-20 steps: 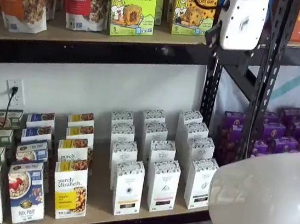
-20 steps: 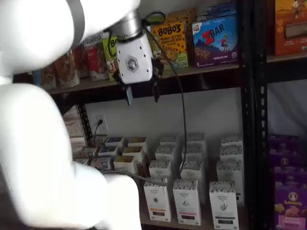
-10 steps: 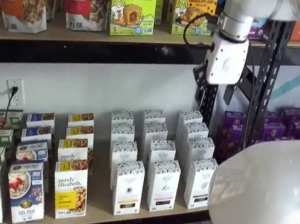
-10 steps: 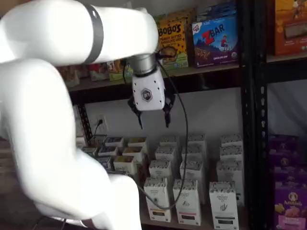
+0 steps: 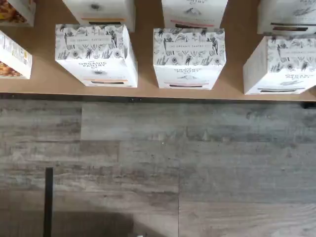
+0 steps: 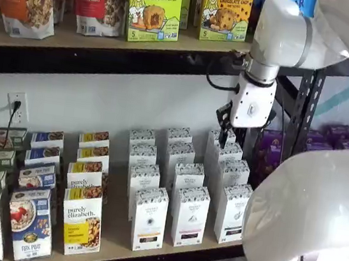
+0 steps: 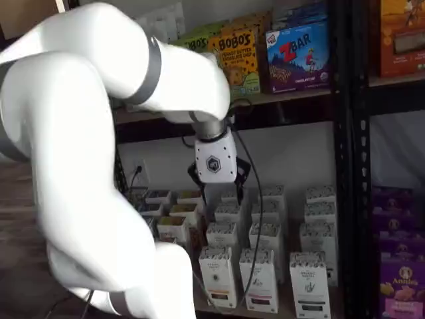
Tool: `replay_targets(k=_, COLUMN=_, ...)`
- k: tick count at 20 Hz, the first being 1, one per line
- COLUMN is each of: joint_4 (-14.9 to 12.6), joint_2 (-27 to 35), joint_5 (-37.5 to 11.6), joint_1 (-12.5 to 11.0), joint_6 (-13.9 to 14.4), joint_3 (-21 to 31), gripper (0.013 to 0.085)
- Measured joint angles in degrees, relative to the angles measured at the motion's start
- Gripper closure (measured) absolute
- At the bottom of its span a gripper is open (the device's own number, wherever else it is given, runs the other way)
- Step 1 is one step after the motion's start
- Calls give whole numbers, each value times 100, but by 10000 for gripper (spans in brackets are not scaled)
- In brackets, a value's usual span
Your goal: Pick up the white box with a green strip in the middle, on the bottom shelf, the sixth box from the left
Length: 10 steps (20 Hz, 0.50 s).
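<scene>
Standing at the front edge of the bottom shelf [image 6: 115, 242], the white box with a green strip [image 6: 233, 212] heads the rightmost column of white boxes, below the fingers and behind them, with nothing touching it. Above and in front of that column hangs the gripper [image 6: 240, 131], pointing down and clear of every box; its black fingers [image 6: 221, 120] are partly hidden by the white body in both shelf views, but they are wide open. Behind and above the fingers, Bobo's boxes [image 6: 155, 5] stand on the upper shelf.
</scene>
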Motion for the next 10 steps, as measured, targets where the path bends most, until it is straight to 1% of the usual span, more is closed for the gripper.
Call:
replay_targets(k=2, joint_4=-75, joint_2=219, joint_5=-212, joint_1=15, joint_6=49, joint_3=61, gripper=130)
replay_targets(k=4, joint_4=-187, joint_2=572, joint_5=-403, joint_1=28, joint_6=126, joint_3=81, gripper=130)
replay_targets(k=6, joint_4=-221, joint_2=921, joint_5=-612, joint_1=23, joint_6=140, joint_3=94, gripper=130)
replay_targets(k=9, joint_4=-249, joint_2=1343, joint_5=-1141, joint_1=21, joint_6=149, joint_3=165, gripper=130)
replay_targets(k=10, joint_4=-304, joint_2=1546, joint_5=-1370, joint_1=23, joint_6=193, joint_3=176, gripper=130)
